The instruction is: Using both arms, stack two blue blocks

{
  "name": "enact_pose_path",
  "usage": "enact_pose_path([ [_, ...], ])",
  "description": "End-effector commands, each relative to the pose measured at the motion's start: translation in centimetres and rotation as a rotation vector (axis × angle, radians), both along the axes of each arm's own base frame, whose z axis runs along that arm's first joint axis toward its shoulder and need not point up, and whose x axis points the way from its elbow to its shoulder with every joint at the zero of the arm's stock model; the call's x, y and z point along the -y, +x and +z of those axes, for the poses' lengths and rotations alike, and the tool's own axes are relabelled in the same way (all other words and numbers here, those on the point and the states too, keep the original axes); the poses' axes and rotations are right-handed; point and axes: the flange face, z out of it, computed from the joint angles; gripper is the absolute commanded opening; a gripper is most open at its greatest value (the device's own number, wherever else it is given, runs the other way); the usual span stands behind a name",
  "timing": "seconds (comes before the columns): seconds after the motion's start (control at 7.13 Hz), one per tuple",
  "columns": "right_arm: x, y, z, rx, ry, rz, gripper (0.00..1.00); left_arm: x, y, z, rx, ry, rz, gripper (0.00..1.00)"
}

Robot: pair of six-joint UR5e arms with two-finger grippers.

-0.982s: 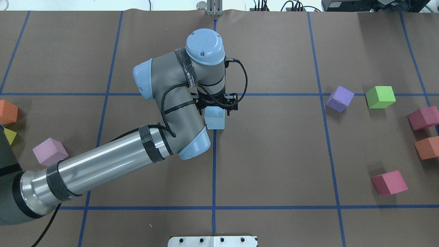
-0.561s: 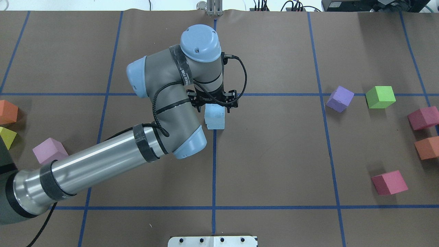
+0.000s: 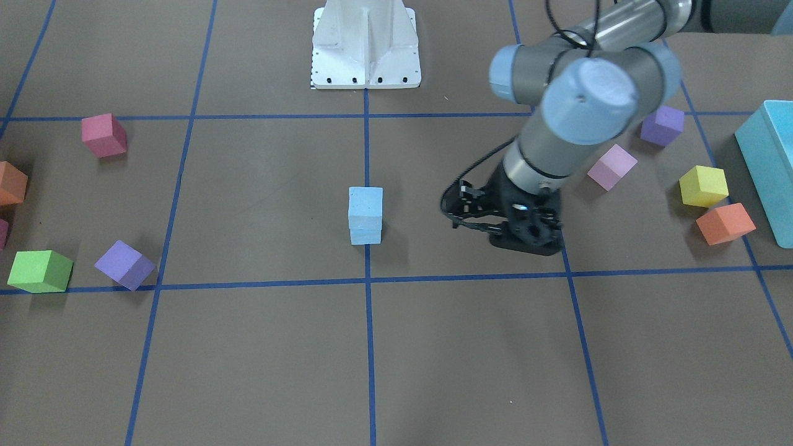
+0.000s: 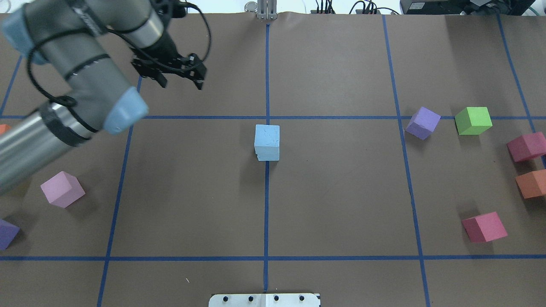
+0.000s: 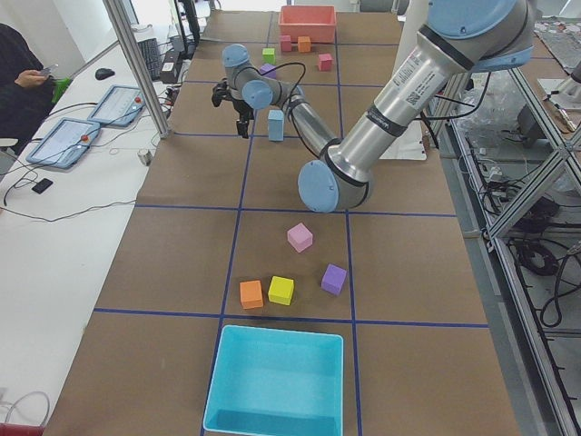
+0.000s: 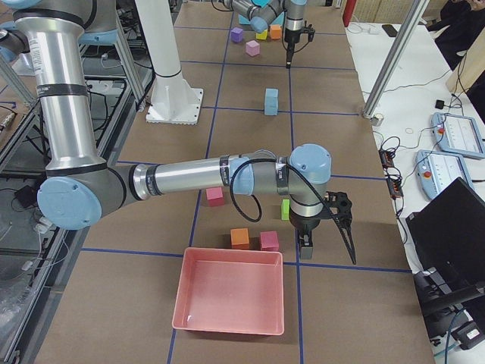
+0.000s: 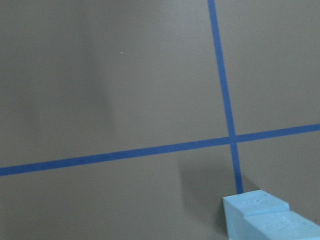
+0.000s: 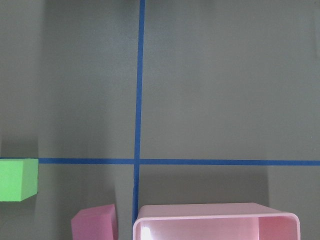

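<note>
The two blue blocks [image 4: 267,143] stand stacked, one on the other, at the table's middle on a blue tape line. The stack also shows in the front view [image 3: 365,215], the left side view [image 5: 276,124], the right side view [image 6: 270,101] and the left wrist view [image 7: 265,216]. My left gripper [image 4: 180,83] is open and empty, raised well to the left of and beyond the stack; it also shows in the front view [image 3: 526,243]. My right gripper [image 6: 327,250] shows only in the right side view, near the pink tray; I cannot tell if it is open or shut.
A pink tray [image 6: 227,303] stands at the table's right end with green [image 4: 472,120], purple [image 4: 422,122], red [image 4: 484,227] and orange [image 4: 531,183] cubes near it. A turquoise box [image 5: 277,381] and pink [image 4: 62,189], yellow [image 3: 702,185] and orange [image 3: 725,223] cubes are at the left end.
My left gripper has left the top blue block and swung up and away to the left and far side. The stack stands free.
</note>
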Motion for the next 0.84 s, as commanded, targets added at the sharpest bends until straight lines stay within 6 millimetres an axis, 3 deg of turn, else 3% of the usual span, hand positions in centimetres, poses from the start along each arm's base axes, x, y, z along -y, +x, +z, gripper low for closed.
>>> enact_pose_path([
  [0.0,0.1,-0.2,-0.3,0.012,0.002,0.001,1.00,0.7,-17.4,11.4,-0.007,0.091,0.011,0.98],
  [0.28,0.2,-0.7,-0.6,0.036,0.006,-0.005,1.00,-1.8,-28.0,21.2,0.059,0.158,0.014,0.98],
  [0.56,0.1,-0.9,-0.5,0.060,0.007,-0.012,1.00,-3.0,-35.4,28.0,0.094,0.148,-0.006,0.98],
  [0.7,0.0,-1.0,-0.4,0.058,0.006,-0.012,1.00,-3.0,-38.0,30.8,0.105,0.152,0.000,0.98],
])
